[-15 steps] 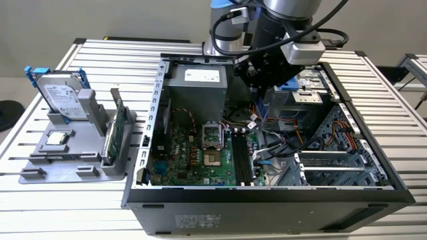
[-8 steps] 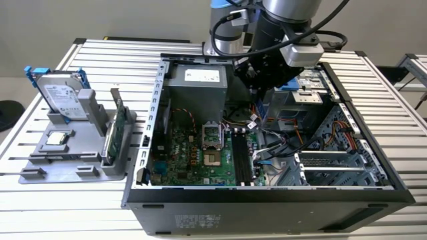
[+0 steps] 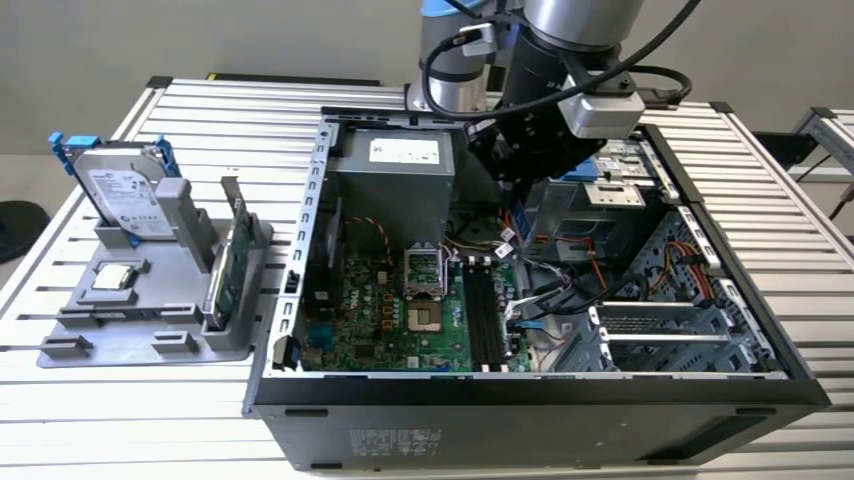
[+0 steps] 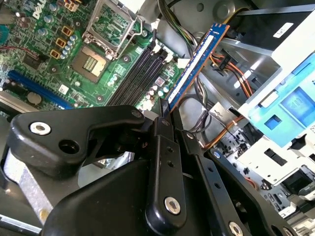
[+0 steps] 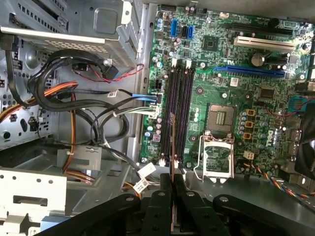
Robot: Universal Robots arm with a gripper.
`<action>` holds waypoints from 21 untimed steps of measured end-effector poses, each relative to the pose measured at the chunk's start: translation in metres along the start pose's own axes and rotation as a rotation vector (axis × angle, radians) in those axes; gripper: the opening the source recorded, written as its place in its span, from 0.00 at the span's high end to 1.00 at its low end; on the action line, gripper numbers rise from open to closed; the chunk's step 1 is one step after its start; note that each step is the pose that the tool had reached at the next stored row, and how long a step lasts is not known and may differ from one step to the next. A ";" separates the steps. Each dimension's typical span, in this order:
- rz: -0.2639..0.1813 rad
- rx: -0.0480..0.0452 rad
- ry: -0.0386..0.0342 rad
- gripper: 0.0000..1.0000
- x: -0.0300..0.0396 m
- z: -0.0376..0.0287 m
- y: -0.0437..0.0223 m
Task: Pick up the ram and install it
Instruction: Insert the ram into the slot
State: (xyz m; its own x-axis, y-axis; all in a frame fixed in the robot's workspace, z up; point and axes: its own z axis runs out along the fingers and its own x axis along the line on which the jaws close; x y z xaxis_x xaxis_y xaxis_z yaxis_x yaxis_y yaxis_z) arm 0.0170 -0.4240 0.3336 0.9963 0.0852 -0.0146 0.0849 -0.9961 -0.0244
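1. Your gripper [image 4: 165,115] is clamped on the ram [image 4: 197,61]: in the second wrist view the two black fingers [image 4: 166,162] meet on one end of the blue stick, and the rest of it juts out past them.
2. In the first wrist view you see the ram [image 5: 173,147] edge-on, a thin line rising from between the closed fingers [image 5: 160,206].
3. The ram is held in the air inside the open computer case [image 3: 534,395], above the green motherboard [image 5: 221,88], not seated in anything.
4. The black memory slots [image 5: 179,113] lie on the board below the ram, running roughly along the same line as the stick; in the first wrist view the ram's edge overlaps them, but it stands clear of them.
5. In the exterior view the arm [image 3: 567,60] reaches down into the back half of the case, beside the grey power supply box [image 3: 394,175].
6. A bundle of black, orange and blue cables [image 5: 74,98] sits in the case next to the board.
7. On the tabletop [image 3: 174,400], at the exterior view's left of the case, a grey holder [image 3: 134,310] carries a silver hard drive [image 3: 127,190] standing upright and a green circuit card [image 3: 230,270] on edge.
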 end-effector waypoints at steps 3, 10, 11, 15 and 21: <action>0.001 -0.0001 0.0001 1.00 0.0000 0.0016 0.0000; 0.002 -0.0006 0.0000 1.00 0.0001 0.0062 0.0001; 0.003 -0.0007 0.0000 1.00 0.0001 0.0068 0.0002; 0.004 -0.0008 0.0000 1.00 0.0002 0.0094 0.0002; 0.007 -0.0010 0.0000 1.00 0.0000 0.0117 0.0011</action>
State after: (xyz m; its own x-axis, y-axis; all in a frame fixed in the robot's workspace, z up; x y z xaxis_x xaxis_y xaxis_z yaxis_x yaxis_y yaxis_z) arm 0.0169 -0.4247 0.3219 0.9968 0.0780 -0.0148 0.0776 -0.9967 -0.0233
